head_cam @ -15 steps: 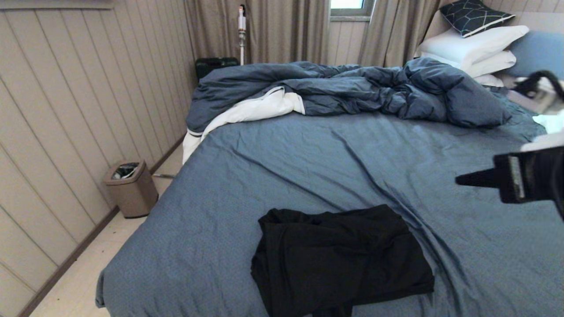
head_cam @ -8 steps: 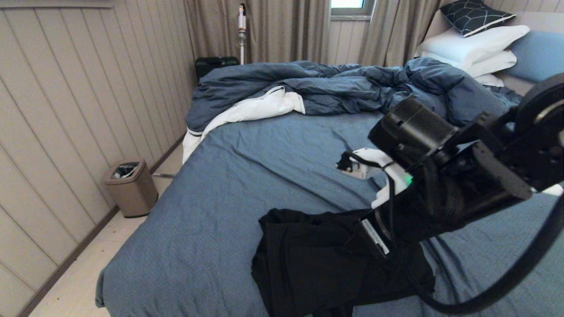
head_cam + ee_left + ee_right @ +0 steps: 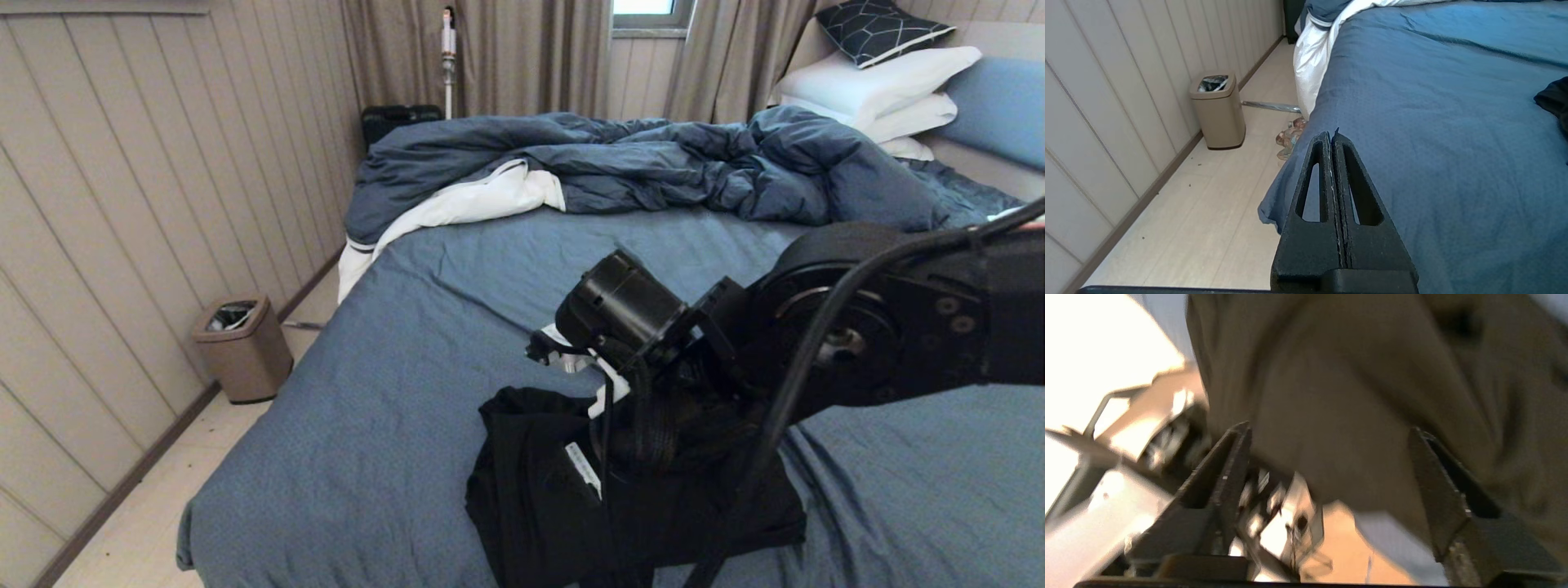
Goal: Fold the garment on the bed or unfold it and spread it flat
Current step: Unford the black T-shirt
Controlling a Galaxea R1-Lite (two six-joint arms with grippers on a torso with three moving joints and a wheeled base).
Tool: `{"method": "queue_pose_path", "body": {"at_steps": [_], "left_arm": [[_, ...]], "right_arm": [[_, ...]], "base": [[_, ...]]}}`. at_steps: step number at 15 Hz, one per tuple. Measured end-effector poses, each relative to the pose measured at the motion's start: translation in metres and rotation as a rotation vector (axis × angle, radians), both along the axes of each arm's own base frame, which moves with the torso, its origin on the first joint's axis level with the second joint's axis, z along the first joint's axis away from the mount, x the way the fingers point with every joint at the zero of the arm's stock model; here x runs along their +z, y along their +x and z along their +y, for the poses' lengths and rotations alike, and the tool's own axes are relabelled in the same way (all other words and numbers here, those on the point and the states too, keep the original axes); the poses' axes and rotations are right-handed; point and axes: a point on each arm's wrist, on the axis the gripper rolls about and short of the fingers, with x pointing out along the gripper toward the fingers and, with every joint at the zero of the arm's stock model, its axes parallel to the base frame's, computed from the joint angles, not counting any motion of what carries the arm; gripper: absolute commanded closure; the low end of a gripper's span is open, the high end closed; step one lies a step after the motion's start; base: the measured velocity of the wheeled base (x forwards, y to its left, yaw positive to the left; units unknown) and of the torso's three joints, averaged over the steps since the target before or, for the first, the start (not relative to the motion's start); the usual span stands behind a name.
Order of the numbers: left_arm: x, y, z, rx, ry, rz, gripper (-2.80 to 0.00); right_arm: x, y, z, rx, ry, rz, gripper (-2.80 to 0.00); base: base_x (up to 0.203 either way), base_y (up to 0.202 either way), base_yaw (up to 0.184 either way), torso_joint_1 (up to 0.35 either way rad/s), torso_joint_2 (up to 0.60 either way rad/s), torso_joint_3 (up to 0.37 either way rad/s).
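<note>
– Looking for the garment point(image 3: 531, 490), where's it at?
– Near end of the bed point(image 3: 457, 327), approx. mid-width. Black, folded into a rough rectangle on the blue sheet, not spread flat. No print or text showing from here. From the left wrist cam only one dark edge of it point(image 3: 1553, 100) shows, well apart from that arm's fingers.
– Right arm?
– Right arm point(image 3: 816, 343) comes in from the right side, w/ its wrist over the right half of the garment, hiding that part. Can't tell from the head cam whether it touches the cloth.
– Jaws on that one?
– Right gripper point(image 3: 1329, 428): fingers stand wide apart, nothing between them. Wrist cam is blurred, mostly dark cloth behind the fingers, so it's the garment under it.
– And the left?
– Left gripper point(image 3: 1332, 136): fingers pressed together, tips meeting, holding nothing. It sits off the near left corner of the bed, tips over the sheet's edge. Not in the head cam.
– Rest of the bed?
– Dark blue duvet point(image 3: 653, 163) rumpled across the far end, white lining spilling out at its left. White pillows point(image 3: 882, 82) stacked far right, patterned dark cushion point(image 3: 878, 28) on top.
– Room?
– Beige bin point(image 3: 243, 347) on the floor left of the bed, vs. the panelled wall; also in the left wrist cam point(image 3: 1218, 110). Curtains point(image 3: 490, 57) along the far wall.
</note>
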Motion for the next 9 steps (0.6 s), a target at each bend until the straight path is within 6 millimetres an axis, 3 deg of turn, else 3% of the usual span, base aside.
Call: {"method": "queue_pose_path", "body": {"at_steps": [3,9], "left_arm": [[0.0,0.0,0.0,0.0,0.0,0.0,0.0],[0.0,0.0,0.0,0.0,0.0,0.0,0.0]], "right_arm": [[-0.014,0.004,0.019,-0.027,-0.023,-0.059,-2.8],[-0.04,0.019,0.037,-0.061,-0.055,-0.101,-2.8]], "base": [[0.0,0.0,0.0,0.0,0.0,0.0],[0.0,0.0,0.0,0.0,0.0,0.0]]}}
